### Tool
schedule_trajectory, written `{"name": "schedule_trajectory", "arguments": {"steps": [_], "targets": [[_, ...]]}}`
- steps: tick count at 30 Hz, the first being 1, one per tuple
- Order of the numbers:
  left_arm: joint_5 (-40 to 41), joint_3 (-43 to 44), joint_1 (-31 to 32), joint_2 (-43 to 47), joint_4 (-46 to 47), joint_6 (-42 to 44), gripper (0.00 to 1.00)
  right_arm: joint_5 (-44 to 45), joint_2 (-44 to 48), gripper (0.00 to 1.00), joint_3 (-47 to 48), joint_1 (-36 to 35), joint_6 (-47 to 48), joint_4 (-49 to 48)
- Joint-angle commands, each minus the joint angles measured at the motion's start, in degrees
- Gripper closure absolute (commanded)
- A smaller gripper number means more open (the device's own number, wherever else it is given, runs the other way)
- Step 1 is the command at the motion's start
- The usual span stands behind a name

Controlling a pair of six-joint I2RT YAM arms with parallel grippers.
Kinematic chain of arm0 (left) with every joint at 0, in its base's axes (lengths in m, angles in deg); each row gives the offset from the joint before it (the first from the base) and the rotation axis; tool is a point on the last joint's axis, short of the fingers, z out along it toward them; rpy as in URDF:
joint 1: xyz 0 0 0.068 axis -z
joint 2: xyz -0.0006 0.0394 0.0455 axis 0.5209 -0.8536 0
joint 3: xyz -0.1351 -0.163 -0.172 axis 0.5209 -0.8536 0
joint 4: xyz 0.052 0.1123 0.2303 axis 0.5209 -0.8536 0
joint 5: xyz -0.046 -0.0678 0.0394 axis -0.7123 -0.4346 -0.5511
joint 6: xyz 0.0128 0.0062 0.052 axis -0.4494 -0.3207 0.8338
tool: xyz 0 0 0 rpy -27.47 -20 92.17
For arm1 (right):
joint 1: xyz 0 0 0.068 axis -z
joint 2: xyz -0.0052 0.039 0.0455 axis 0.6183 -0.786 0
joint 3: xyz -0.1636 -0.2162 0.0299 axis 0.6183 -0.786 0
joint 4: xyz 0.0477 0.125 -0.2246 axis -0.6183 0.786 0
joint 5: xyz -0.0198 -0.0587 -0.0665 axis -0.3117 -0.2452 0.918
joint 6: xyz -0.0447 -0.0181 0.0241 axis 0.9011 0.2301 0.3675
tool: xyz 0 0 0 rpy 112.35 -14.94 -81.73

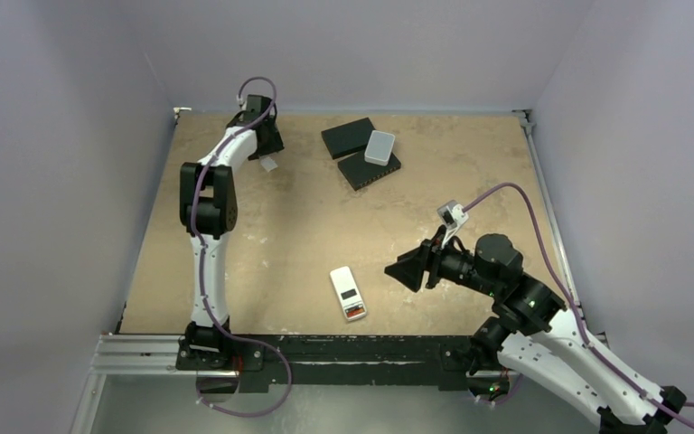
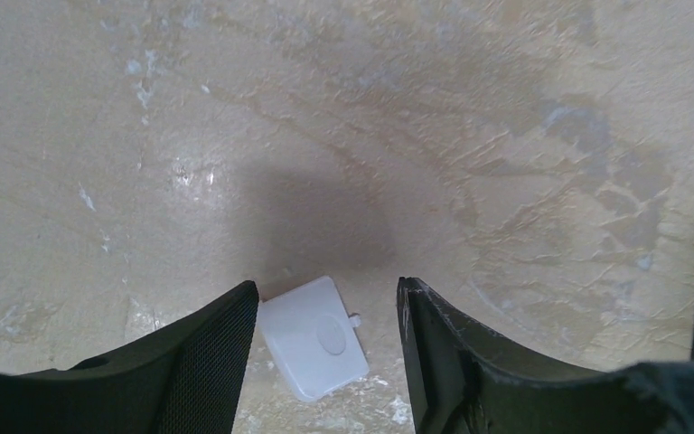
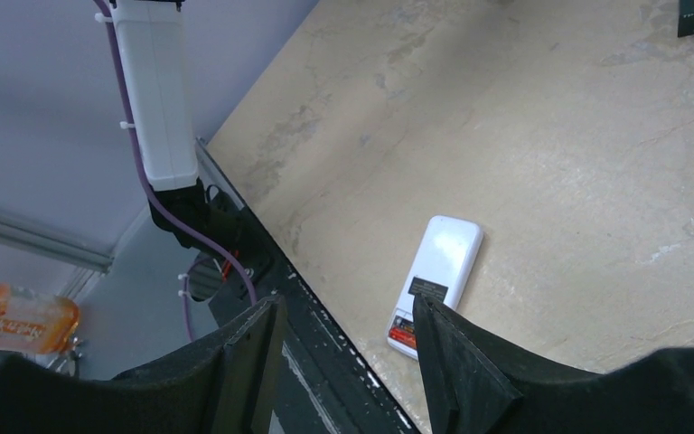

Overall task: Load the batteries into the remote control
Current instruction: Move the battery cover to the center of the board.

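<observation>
As the top view shows, the remote [image 1: 348, 294] lies near, ahead of the right gripper [image 1: 393, 269], long axis across its reach; the left gripper [image 1: 267, 149] is well apart. Left wrist: jaws spread astride a white cover [image 2: 314, 336]. Right wrist: jaws spread, empty, remote ahead.

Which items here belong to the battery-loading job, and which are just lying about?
Job: remote control; small white lid, likely its battery cover, between the fingers of the left gripper. No loose batteries visible.
Lying about: black flat box; second black flat box; pale grey box atop them.
</observation>
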Motion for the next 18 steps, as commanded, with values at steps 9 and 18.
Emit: {"name": "schedule_trajectory", "arguments": {"steps": [9,18], "targets": [[1.5,-2.45,-0.28,-0.18,1.4,2.02,0.45,-1.26,1.41,0.38,-0.12,0.09,-1.46,-1.33],[3.42,-0.63,-0.34,0.2,0.93,4.29,0.46,-1.49,2.23,0.38,-1.31,0.06,-2.47,-1.73]]}}
